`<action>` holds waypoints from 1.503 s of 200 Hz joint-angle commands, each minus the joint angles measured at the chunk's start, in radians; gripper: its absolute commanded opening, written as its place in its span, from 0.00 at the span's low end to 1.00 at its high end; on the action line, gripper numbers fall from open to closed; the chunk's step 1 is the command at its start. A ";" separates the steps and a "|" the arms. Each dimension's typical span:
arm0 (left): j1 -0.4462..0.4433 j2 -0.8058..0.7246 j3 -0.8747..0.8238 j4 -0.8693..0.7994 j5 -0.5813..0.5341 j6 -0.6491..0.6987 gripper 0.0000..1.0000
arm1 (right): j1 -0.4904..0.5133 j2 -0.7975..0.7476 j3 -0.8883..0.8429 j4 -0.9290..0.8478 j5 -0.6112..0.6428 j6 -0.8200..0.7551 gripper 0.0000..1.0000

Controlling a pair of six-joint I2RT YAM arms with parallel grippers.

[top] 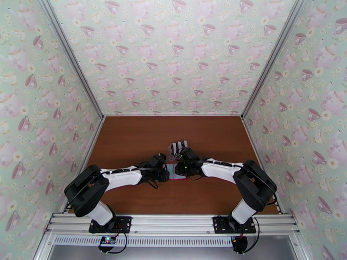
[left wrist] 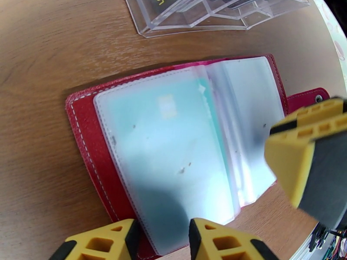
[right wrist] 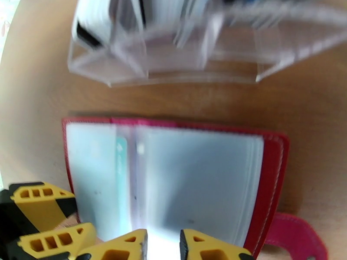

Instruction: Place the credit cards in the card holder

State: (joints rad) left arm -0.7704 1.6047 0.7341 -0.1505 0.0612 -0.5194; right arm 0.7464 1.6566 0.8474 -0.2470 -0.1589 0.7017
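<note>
Card holder (left wrist: 82, 126) open flat mid-frame below clear stand (left wrist: 195, 20), teal card (left wrist: 173, 135) sleeved | left gripper (left wrist: 164, 234), right gripper (right wrist: 164, 241): jaws narrowly parted at sleeve edges, nothing visibly clamped | risk: snagged leaf drags it.

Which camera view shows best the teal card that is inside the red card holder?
The left wrist view: the teal card lies sharp under a frosted sleeve. The right wrist view is blurred and gives a narrow teal strip. Top external: the card holder is tiny, the card indiscernible.
</note>
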 commanded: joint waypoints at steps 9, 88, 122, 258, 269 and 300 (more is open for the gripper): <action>0.003 0.048 -0.063 -0.230 -0.091 -0.018 0.40 | 0.030 -0.025 -0.033 -0.017 0.017 0.008 0.27; -0.021 0.014 -0.075 -0.255 -0.089 -0.057 0.41 | 0.065 -0.064 -0.016 -0.064 0.059 0.017 0.28; -0.039 -0.008 -0.068 -0.274 -0.086 -0.060 0.41 | 0.059 -0.094 0.033 -0.117 0.093 -0.015 0.30; -0.029 -0.116 0.144 -0.383 -0.113 -0.010 0.59 | -0.098 -0.233 0.199 -0.306 0.157 -0.021 0.39; -0.023 -0.120 0.154 -0.385 -0.116 -0.004 0.59 | -0.099 -0.218 0.232 -0.347 0.183 -0.036 0.39; 0.015 -0.123 0.189 -0.375 -0.111 0.009 0.60 | -0.114 -0.197 0.302 -0.414 0.238 -0.105 0.39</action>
State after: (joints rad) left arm -0.7853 1.4994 0.8829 -0.5095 -0.0391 -0.5373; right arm 0.6460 1.4387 1.0878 -0.5541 0.0078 0.6659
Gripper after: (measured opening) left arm 0.595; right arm 0.392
